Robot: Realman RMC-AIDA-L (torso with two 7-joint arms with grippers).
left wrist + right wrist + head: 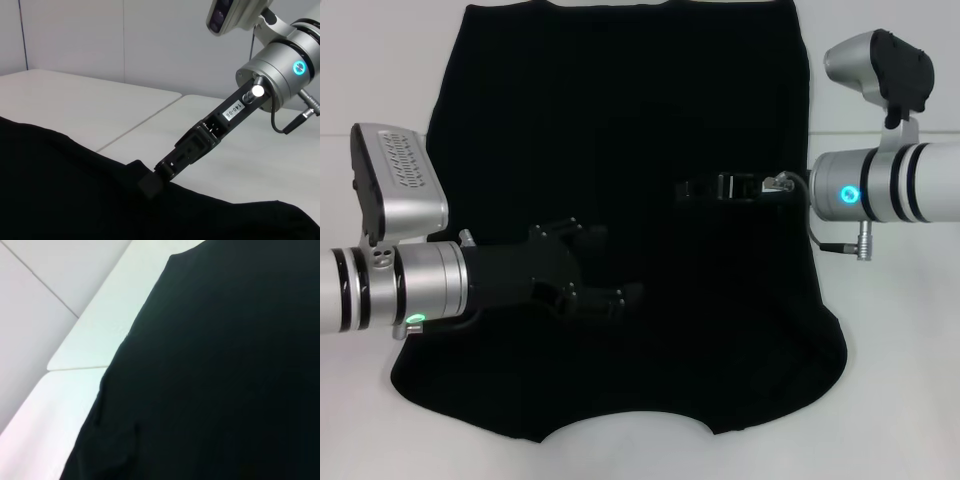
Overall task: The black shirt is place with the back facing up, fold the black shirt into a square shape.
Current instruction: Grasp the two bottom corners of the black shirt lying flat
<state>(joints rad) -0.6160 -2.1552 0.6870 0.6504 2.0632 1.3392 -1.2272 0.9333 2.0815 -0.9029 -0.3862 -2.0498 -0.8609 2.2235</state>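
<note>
The black shirt (620, 110) lies flat on the white table, plain side up, its side edges turned in so no sleeves stick out. My left gripper (605, 265) hovers over the shirt's left-centre, open, with nothing between its spread fingers. My right gripper (685, 188) reaches in from the right to the shirt's middle. The left wrist view shows the right gripper (150, 184) with its tip above the black shirt (60, 190) beside a small raised ridge of cloth. Only the black shirt (225, 365), table and wall panels show in the right wrist view.
The white table (380, 60) shows bare on both sides of the shirt and along the front edge. A seam between two table panels (135, 125) runs behind the shirt. Grey wall panels stand beyond the table.
</note>
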